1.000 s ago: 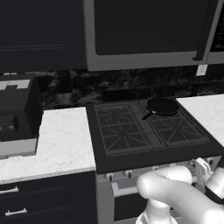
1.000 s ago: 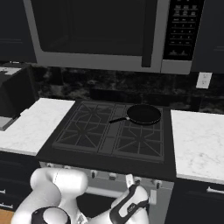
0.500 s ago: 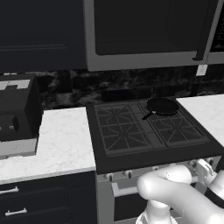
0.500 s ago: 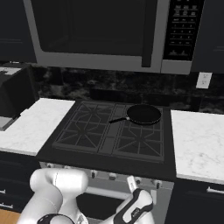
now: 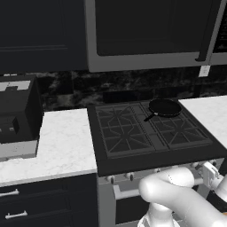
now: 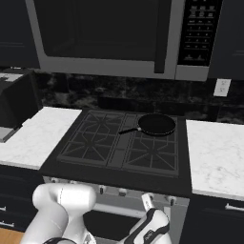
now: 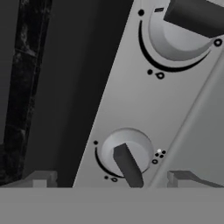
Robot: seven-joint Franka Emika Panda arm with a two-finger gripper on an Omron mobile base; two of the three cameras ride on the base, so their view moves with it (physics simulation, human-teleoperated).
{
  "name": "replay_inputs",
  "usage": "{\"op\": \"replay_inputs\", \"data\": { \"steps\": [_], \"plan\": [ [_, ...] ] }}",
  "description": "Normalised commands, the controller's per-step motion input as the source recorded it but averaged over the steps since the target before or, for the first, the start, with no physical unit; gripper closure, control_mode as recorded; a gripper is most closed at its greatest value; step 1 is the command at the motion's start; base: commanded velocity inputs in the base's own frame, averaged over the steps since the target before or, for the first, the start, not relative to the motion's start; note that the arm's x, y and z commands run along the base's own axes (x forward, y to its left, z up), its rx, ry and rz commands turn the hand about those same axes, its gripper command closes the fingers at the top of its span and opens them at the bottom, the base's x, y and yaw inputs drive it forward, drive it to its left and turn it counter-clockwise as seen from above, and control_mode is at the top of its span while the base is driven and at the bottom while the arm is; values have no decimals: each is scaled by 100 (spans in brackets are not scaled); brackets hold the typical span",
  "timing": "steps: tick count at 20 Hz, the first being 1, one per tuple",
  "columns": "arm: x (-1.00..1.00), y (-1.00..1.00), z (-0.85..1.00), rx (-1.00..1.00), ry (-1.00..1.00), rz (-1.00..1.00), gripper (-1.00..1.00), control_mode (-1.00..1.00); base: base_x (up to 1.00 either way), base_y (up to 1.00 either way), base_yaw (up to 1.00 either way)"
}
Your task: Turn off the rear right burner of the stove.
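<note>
The stove [image 5: 133, 137] is set between white tabletops; its rear right burner [image 6: 155, 126] is covered by a frying pan.

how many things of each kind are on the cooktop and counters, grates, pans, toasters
burner grates: 2
frying pan: 1
toaster: 1
total: 4

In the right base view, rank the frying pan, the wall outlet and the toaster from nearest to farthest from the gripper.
Measured from the gripper, low at the stove front:
1. Frying pan, on the rear right burner, straight behind.
2. Wall outlet, up on the right.
3. Toaster, far left on the counter.
</note>
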Motion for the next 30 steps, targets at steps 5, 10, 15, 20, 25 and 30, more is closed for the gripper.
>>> {"op": "replay_inputs", "data": {
  "steps": [5, 10, 15, 20, 25, 30],
  "plan": [
    [8, 0, -14, -3, 1, 0, -100, -100, 0, 0, 0],
    [15, 0, -6, -1, 0, -1, -100, -100, 0, 0, 0],
    [7, 0, -25, -4, 0, 0, -100, -100, 0, 0, 0],
    [12, 0, -10, -2, 0, 0, -100, -100, 0, 0, 0],
    [20, 3, 0, 0, 0, 0, 100, -100, 0, 0, 0],
    [36, 5, 0, 0, 0, -1, 100, -100, 0, 0, 0]
  ]
}}
